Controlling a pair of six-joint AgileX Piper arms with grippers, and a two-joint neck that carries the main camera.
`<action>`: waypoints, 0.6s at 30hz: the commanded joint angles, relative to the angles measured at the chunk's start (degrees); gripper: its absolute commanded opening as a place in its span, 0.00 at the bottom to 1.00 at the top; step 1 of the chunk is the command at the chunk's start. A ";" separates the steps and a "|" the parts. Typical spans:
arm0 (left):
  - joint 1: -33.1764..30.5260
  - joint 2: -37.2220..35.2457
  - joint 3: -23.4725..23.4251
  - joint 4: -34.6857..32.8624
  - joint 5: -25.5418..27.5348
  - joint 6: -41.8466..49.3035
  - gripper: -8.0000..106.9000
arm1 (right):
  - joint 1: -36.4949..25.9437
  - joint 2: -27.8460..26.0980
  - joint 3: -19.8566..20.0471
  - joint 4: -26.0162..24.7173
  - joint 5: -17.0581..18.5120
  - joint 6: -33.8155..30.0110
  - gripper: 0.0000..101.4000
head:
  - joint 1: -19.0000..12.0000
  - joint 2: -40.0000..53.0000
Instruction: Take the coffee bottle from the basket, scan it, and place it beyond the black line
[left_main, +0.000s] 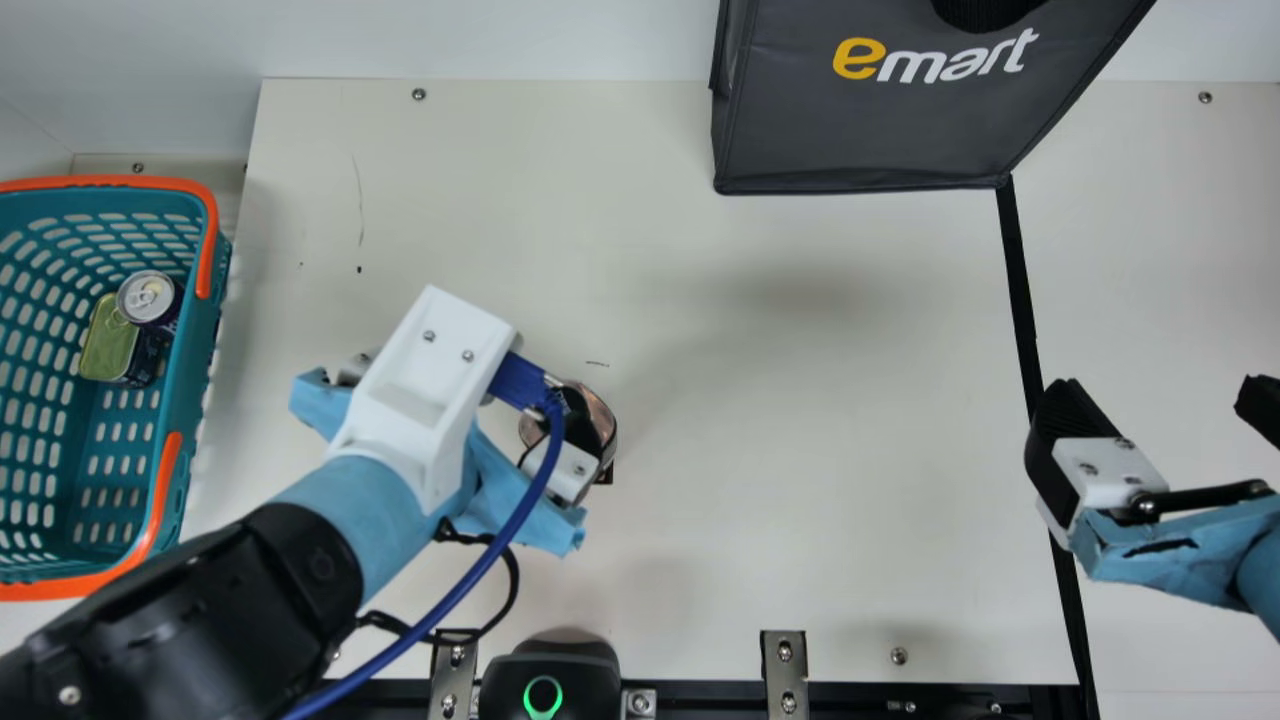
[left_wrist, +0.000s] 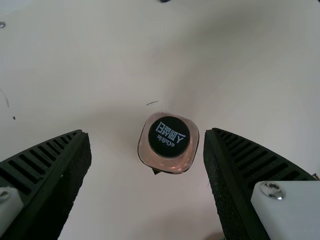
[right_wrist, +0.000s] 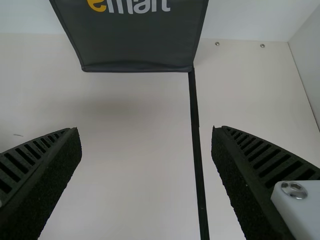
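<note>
My left gripper (left_main: 420, 390) is over the left half of the table in the main view, partly hiding the coffee bottle (left_main: 601, 412). In the left wrist view the upright bottle (left_wrist: 170, 137), with its dark cap, stands on the table between the spread fingers of my left gripper (left_wrist: 147, 131), which is open. A gap shows on both sides. My right gripper (left_main: 1160, 395) stands open and empty near the black line (left_main: 1020, 290). From the right wrist, the line (right_wrist: 197, 150) runs between the fingertips of my right gripper (right_wrist: 145, 129).
A teal basket (left_main: 205, 370) with orange handles holds cans (left_main: 148, 297) at the left. A dark bag (left_main: 860, 130) stands at the back, at the line's far end. The scanner (left_main: 550, 665) with a green ring is at the front edge, near metal brackets (left_main: 785, 665).
</note>
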 joint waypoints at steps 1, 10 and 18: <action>-0.99 0.56 -0.49 0.42 0.83 -1.54 0.85 | 0.00 0.00 0.00 0.00 0.00 0.00 0.90 | -0.96 0.00; -3.68 2.78 -1.22 1.67 2.03 -6.22 0.85 | 0.00 0.00 0.00 0.00 0.00 0.00 0.90 | -0.96 0.00; -4.40 4.55 -0.85 1.91 1.43 -8.90 0.85 | 0.00 0.00 0.00 0.00 0.01 0.00 0.90 | -0.96 0.00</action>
